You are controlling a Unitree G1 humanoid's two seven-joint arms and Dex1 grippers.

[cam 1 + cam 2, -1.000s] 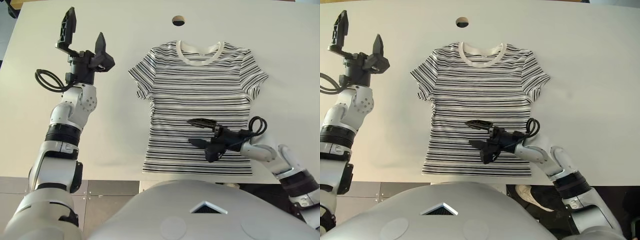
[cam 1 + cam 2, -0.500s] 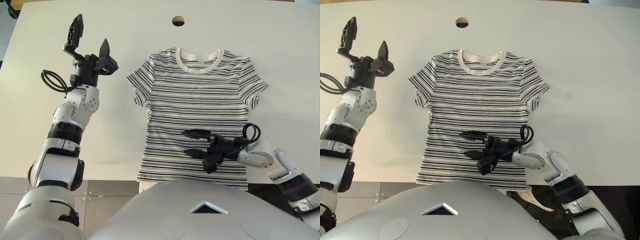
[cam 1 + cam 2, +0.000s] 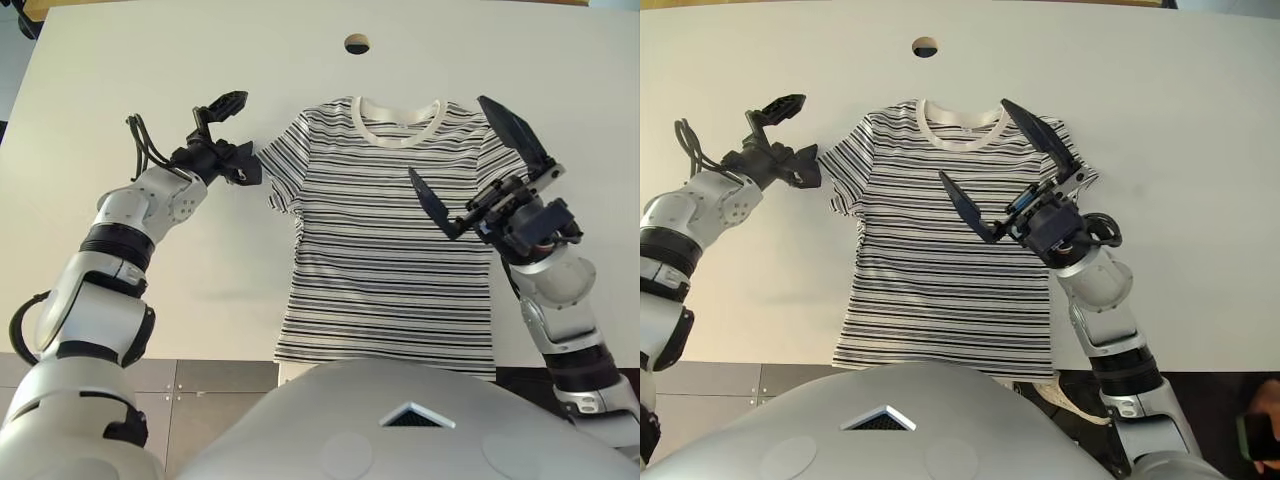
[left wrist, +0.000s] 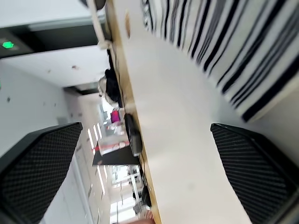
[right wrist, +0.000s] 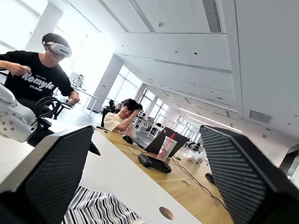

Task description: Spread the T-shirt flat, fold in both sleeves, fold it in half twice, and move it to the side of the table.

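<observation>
T-shirt lies flat on the counter, collar toward the round hole. Left claw released, just beside the left sleeve. The left wrist view shows the striped sleeve hem ahead of its 2 fingers. Right claw released, raised over the shirt's right side. The right wrist view takes in a cup on a far desk.

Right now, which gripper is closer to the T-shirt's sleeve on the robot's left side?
Left. The left gripper is open right beside that sleeve, at its outer edge. The right gripper is open over the other half of the T-shirt, clearly farther off.
</observation>
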